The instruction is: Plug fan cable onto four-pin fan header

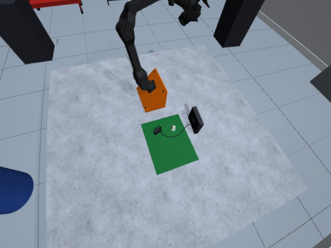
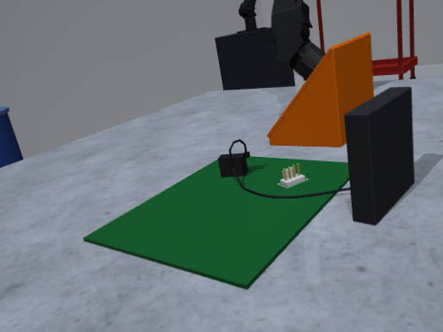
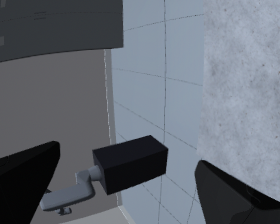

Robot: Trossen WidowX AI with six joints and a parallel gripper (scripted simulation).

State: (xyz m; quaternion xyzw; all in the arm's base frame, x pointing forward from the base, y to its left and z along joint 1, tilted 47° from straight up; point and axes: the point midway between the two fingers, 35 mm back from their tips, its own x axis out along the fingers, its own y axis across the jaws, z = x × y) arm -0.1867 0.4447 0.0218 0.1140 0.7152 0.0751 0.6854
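Observation:
The fan's black block-shaped plug [image 1: 157, 130] [image 2: 234, 166] rests on the green board [image 1: 172, 153] [image 2: 207, 235]. Its thin black cable [image 1: 172, 136] [image 2: 280, 197] loops over it and runs to the upright black fan [image 1: 196, 120] [image 2: 379, 158] beside the board. The white four-pin header [image 1: 173, 127] [image 2: 292, 180] stands on the board, apart from the plug, with its pins bare. My gripper [image 1: 203, 13] [image 3: 129, 160] is open and empty, high up and far behind the board. It is out of the frame in the exterior view.
The orange wedge [image 1: 156, 93] [image 2: 310, 119] under the arm's base stands just behind the board. The fan stands at the board's side near the header, and the cable curves in front of the header. Dark pedestals [image 1: 238, 18] [image 3: 135, 165] stand off the mat.

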